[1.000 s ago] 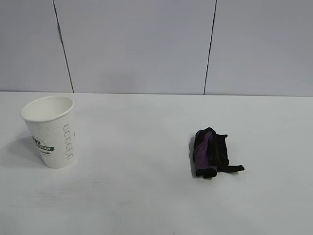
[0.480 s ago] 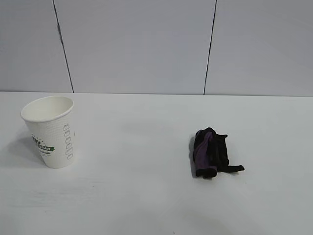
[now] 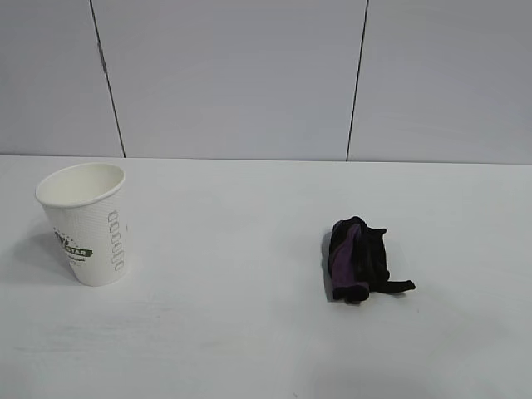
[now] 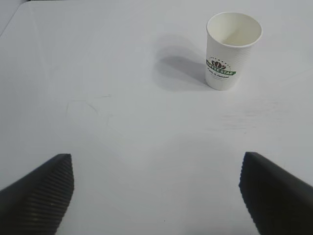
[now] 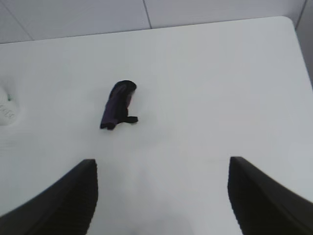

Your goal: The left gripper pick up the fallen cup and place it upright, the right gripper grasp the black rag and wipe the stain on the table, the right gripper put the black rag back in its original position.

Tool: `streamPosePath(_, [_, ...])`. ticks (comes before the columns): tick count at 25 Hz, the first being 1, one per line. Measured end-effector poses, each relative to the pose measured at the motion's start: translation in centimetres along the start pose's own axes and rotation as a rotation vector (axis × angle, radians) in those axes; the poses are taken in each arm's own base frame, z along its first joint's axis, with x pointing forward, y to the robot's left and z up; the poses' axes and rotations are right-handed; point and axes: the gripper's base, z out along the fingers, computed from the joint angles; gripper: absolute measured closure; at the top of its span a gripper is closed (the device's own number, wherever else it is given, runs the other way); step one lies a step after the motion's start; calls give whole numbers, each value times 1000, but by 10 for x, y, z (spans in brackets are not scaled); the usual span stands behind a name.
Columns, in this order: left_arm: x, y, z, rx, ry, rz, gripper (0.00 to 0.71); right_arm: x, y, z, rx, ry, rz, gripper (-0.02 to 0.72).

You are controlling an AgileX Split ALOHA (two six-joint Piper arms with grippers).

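The cup (image 3: 85,223) stands upright at the desk's (image 3: 249,332) left, its green label ending "STAR". The rag (image 3: 359,259) lies right. Both grippers' fingers (image 4: 41,191) (image 5: 63,196) gape empty.

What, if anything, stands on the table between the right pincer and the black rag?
Nothing visible does. In the right wrist view the right pincer is open, and only bare table lies between it and the black rag. The cup stands upright, well off to the side.
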Motion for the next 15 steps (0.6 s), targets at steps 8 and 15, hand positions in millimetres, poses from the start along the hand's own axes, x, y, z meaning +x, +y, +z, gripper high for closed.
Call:
streamPosePath(8, [0,0,0,0,0,0,51,46,-4,22,37,-40,-28,189])
streamPosePath(15, [0,0,0,0,0,0,51,55,-3,40,49,-19,-23,189])
